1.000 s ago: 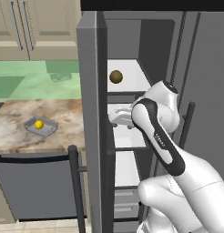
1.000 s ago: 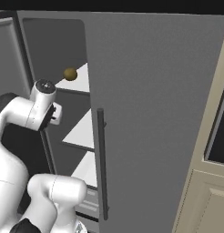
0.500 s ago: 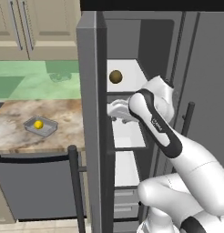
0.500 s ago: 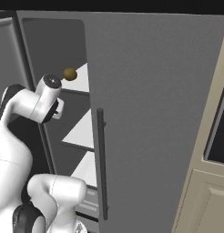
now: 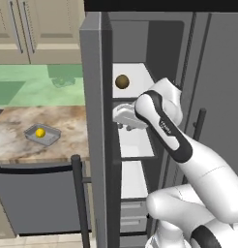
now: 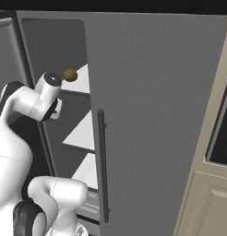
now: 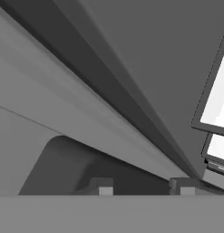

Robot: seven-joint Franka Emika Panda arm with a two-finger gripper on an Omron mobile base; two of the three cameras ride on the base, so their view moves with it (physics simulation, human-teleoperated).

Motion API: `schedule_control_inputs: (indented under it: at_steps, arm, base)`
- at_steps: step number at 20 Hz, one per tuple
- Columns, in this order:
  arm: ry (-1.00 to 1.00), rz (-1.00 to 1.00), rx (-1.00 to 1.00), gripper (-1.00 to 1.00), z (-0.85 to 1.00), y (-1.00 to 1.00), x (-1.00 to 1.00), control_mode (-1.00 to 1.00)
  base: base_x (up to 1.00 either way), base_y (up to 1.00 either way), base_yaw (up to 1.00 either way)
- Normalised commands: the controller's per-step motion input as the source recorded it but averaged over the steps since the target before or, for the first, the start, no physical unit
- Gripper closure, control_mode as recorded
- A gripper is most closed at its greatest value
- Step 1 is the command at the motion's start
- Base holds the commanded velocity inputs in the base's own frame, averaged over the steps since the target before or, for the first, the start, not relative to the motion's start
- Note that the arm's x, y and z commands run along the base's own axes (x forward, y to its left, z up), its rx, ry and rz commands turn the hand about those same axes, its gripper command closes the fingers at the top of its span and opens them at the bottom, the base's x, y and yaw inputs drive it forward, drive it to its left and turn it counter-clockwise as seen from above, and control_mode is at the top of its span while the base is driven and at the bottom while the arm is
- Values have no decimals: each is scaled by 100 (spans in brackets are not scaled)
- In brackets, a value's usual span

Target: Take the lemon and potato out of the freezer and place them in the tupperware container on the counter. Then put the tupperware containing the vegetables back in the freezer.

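Left base view, far left of frame: the counter runs in from the left edge at mid height, marbled beige and brown. On it sits the tupperware container, and the lemon lies inside it, bright yellow, about at the tray's middle.

Centre of frame: the freezer stands open, its door edge-on toward the camera, a dark bar handle rising at lower centre. Past the door edge, white shelves step down the compartment. The potato rests on the top shelf, upper centre, alone and well apart from the lemon.

Just below the potato's shelf, my gripper reaches in toward the left, level with the second shelf. My arm climbs to it from the lower right corner. The potato sits above the hand and is not touching it.

Right base view: potato at upper left on the shelf's left part, my wrist just left and below it. The closed grey door and its long handle take the middle and right.

Hand view: two finger tips stand at the bottom edge with a clear gap between them, nothing in that gap. Grey freezer wall slants across; white shelf edges at the right edge. I have hold of nothing; jaws partway apart.
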Motion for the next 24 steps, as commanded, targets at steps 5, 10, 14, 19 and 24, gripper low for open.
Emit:
schedule_control_inputs:
  at_steps: [5,10,14,19,24]
  arm:
    - [3,0,5,-100,25,5,0,-100]
    - [16,-2,-7,-100,66,-22,0,-100]
    - [20,-6,-13,-100,93,-9,1,-100]
    - [21,-7,-14,-100,77,-7,24,-100]
    - [10,-7,-13,-100,19,-29,42,-100]
  base:
    - [0,0,0]
    - [0,0,0]
    - [0,0,0]
    - [0,0,0]
    - [0,0,0]
